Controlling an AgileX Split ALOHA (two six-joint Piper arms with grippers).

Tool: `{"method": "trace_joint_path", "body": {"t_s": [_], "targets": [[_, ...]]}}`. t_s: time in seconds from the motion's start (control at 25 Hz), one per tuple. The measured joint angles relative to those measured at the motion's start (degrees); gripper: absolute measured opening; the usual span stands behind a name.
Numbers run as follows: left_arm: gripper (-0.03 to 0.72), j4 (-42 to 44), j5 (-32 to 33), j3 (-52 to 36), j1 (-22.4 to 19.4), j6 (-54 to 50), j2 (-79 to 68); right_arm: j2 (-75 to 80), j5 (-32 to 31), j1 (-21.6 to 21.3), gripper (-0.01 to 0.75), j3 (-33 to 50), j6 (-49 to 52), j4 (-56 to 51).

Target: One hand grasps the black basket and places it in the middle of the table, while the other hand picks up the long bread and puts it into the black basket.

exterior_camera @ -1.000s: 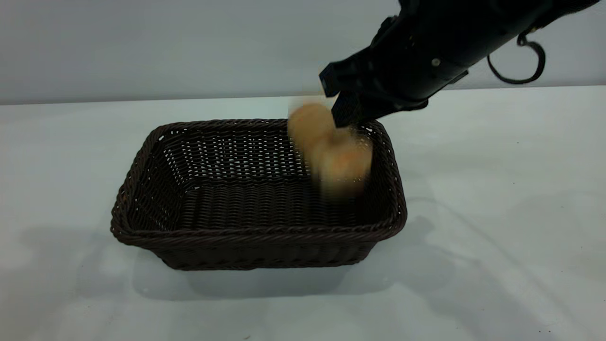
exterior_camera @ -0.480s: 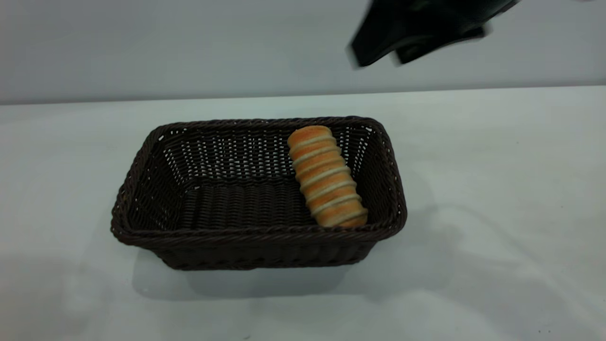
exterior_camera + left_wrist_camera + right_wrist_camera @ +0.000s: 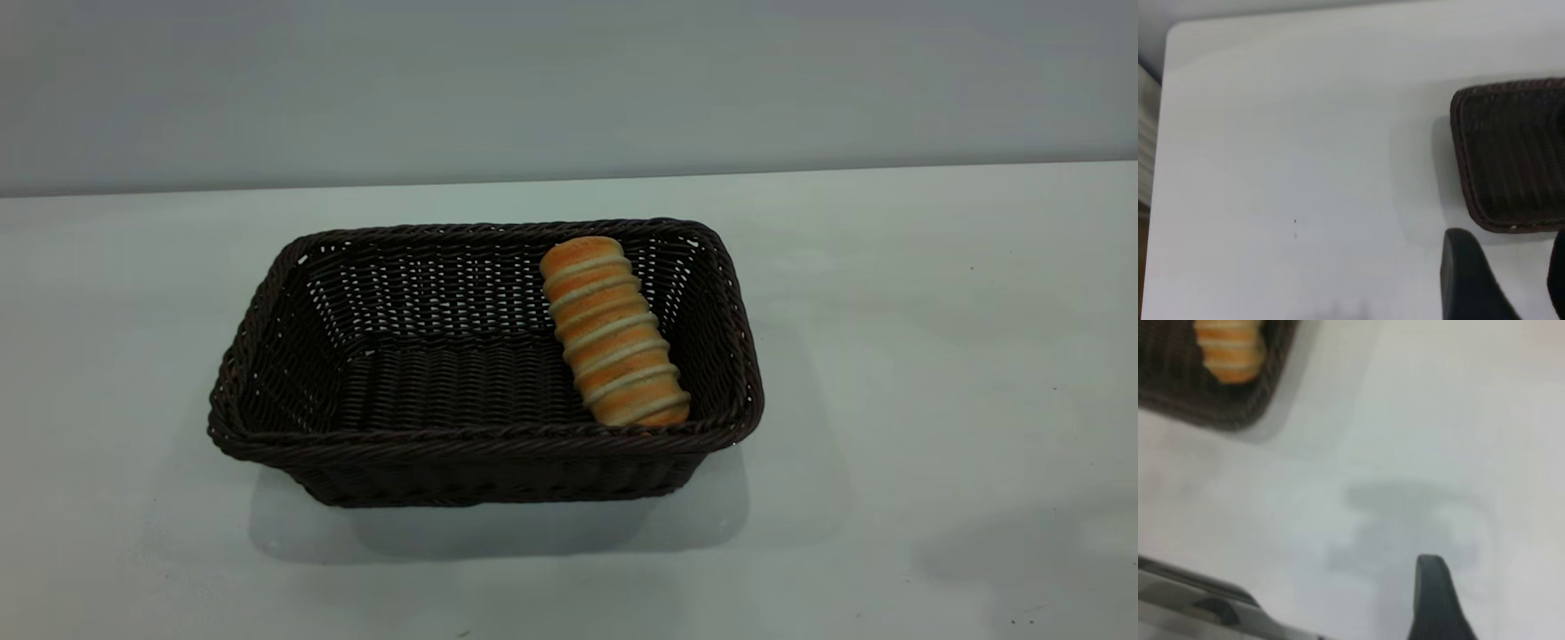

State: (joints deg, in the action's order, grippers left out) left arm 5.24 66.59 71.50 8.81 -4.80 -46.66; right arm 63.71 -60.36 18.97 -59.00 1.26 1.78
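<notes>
White tabletop (image 3: 933, 338) against a plain pale wall (image 3: 569, 80), that's pretty much the whole setting.

Starting at the left gripper (image 3: 1501, 280): its wrist view shows two dark fingers (image 3: 1465, 280) with a clear gap between them, nothing held, hanging above bare table just off one corner of the black basket (image 3: 1511, 153). Nothing sits between the fingers and the basket rim.

For the right gripper, its wrist view only catches one dark fingertip (image 3: 1435, 600) over bare white surface, with a soft shadow under it. Can't tell how wide it's spread, but nothing shows against that finger. The basket corner (image 3: 1225, 400) with one end of the bread (image 3: 1228, 350) is well away from it.

From the exterior view neither arm is in shot. The black basket (image 3: 267, 356) sits flat around the middle of the table, and the long bread (image 3: 613, 331) lies inside it toward the right end, running front to back, near the right wall. The rest of the basket floor is bare weave. A few tiny dark specks (image 3: 972, 267) dot the table.
</notes>
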Motion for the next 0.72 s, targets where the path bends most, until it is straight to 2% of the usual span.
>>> {"method": "trace_joint_path", "body": {"t_s": [0.28,0.44,0.72], "targets": [[0.366,-0.1,-0.3,-13.9,0.0,-0.6,13.2,-14.1,-10.1,0.0,0.46,0.0,-0.9,-2.2],[0.366,-1.8,-0.3,-22.0,0.0,-0.7,20.3,-21.2,-10.6,0.0,0.46,0.9,-2.1,-4.2],[0.366,-2.9,-0.6,-29.3,0.0,-0.7,30.7,-36.0,-10.6,0.0,0.46,15.8,-4.7,-5.8]]}}
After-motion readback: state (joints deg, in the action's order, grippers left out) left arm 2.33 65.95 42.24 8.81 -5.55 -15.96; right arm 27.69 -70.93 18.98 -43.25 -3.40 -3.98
